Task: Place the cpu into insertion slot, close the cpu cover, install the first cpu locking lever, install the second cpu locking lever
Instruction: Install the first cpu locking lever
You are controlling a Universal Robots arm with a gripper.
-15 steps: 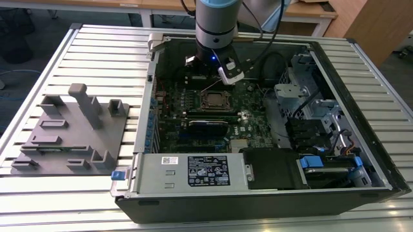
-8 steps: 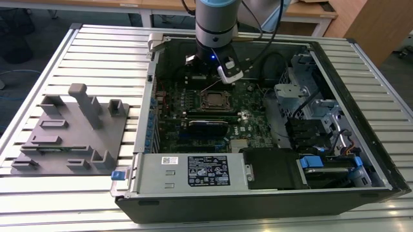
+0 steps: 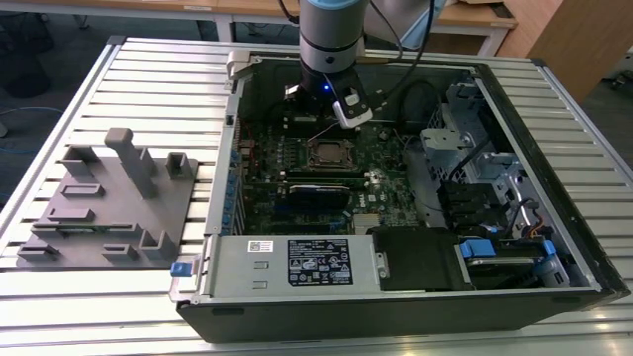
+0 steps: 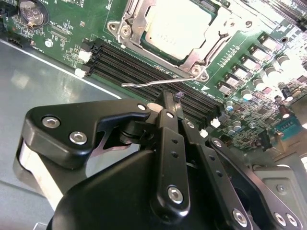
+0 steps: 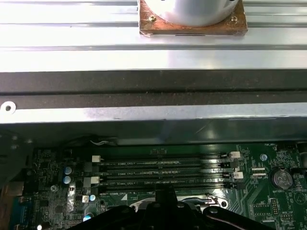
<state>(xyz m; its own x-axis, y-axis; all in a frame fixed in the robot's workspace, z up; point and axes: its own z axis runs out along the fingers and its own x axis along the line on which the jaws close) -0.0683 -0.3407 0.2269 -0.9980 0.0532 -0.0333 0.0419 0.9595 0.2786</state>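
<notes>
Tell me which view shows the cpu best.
The second wrist view: the cpu is close, its silver top plain. In the exterior view the cpu is small and far. The first wrist view faces the memory slots.

Exterior view high — wrist views share memory slots [image 4: 139, 67] [image 5: 163, 173].

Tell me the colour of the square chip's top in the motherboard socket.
Dull silver-grey; the flat square metal-topped chip shows best in the second wrist view.

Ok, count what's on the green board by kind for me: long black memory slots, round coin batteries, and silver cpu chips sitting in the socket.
memory slots: more than 4
coin battery: 1
cpu: 1
Total: more than 6
</notes>
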